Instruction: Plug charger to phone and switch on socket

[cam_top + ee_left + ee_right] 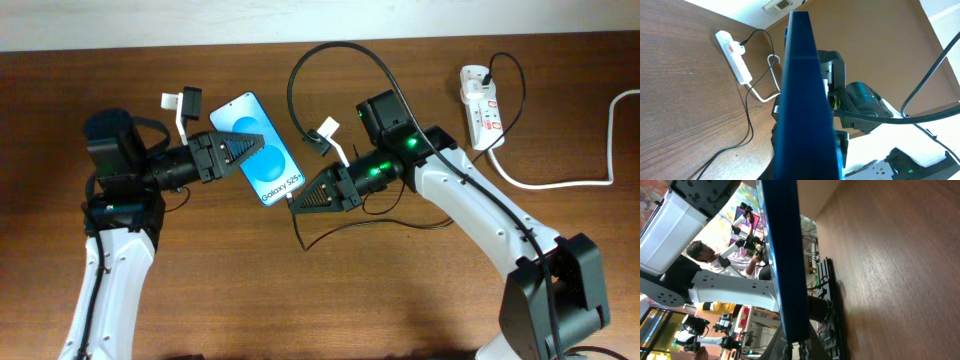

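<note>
Gripping phone point(268, 165) reading "Galaxy S25", left gripper point(245, 146) clenched on it, right gripper point(297, 200) pinching charger point(301, 232)

**A:** How are the arms placed?

**B:** The left arm point(110, 260) comes up from the near left edge with its elbow bent and its wrist pointing right. The right arm point(480, 210) comes from the near right corner, its forearm reaching left and green lights lit at the wrist.

**A:** And the grippers?

**B:** They face each other. The left gripper point(245, 148) is clamped on the phone point(272, 170) at its middle. The right gripper point(300, 200) is closed at the phone's near end, but I can't tell what it pinches.
</note>
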Robot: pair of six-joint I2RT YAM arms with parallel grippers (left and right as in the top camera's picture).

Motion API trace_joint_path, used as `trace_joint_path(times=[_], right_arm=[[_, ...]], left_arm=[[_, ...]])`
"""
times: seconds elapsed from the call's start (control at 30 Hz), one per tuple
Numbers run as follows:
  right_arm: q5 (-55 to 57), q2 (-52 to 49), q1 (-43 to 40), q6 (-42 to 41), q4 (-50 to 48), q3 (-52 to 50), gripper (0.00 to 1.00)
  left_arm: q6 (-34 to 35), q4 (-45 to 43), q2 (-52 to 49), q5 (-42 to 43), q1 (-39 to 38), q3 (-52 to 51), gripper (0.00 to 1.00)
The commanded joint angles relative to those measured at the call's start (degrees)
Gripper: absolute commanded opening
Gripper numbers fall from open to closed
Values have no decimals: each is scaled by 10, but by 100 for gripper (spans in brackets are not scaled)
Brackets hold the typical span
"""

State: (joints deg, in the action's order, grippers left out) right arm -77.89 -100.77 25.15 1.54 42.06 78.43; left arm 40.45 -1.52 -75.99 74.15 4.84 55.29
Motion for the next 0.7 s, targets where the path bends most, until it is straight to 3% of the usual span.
trace_joint_path(times=[0.0, 0.33, 0.5, 0.67], right_arm=[[81, -2, -35, -2, 0, 40, 4], [109, -2, -35, 28, 67, 48, 4], [118, -2, -35, 113, 153, 76, 4], [150, -2, -34, 117, 188, 100, 4]], left_arm=[[28, 11, 13, 160, -36, -8, 0], [21, 11, 13, 160, -37, -8, 0], [14, 11, 13, 160, -37, -8, 0], [12, 12, 13, 160, -37, -9, 0]])
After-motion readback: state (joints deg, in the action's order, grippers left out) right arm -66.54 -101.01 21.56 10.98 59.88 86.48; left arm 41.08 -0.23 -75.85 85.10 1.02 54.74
